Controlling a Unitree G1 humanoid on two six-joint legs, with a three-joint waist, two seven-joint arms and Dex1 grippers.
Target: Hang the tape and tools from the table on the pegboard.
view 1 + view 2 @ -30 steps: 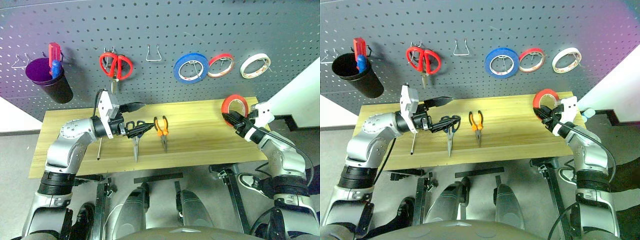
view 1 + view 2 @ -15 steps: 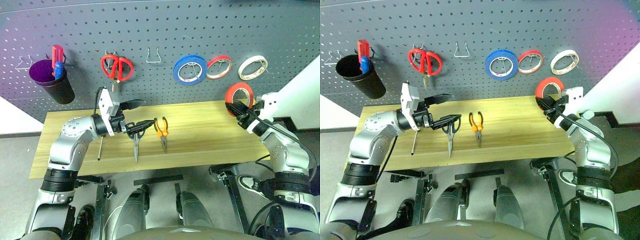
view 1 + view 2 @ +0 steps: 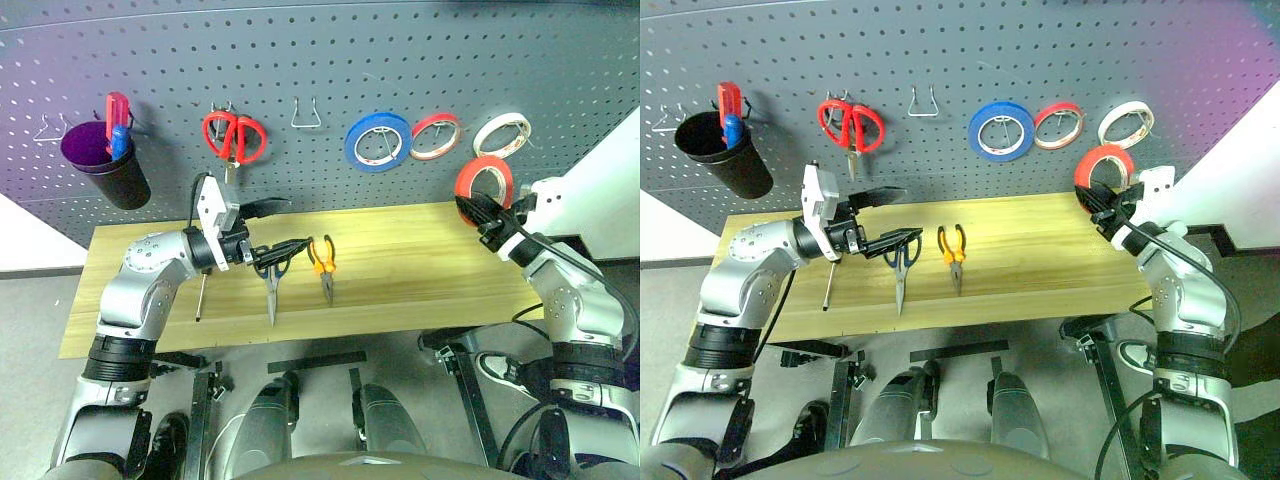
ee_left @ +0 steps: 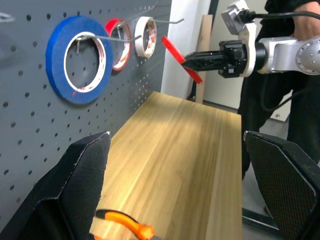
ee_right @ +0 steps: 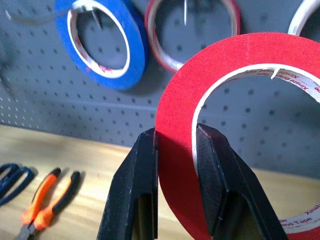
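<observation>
Tape [image 3: 484, 181], a thin, light and probably stiff red ring, is pinched through its band by the right gripper [image 5: 176, 150] just off the pegboard [image 3: 400, 50] at far right, while the left gripper [image 3: 270, 228] hangs wide open and empty above the scissors [image 3: 271, 282], best grasped at the handles.

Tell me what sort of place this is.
Probably a workshop or tool bench: a dark grey pegboard with hooks holds tape rolls and red-handled scissors, above a wooden table with pliers on it.
</observation>
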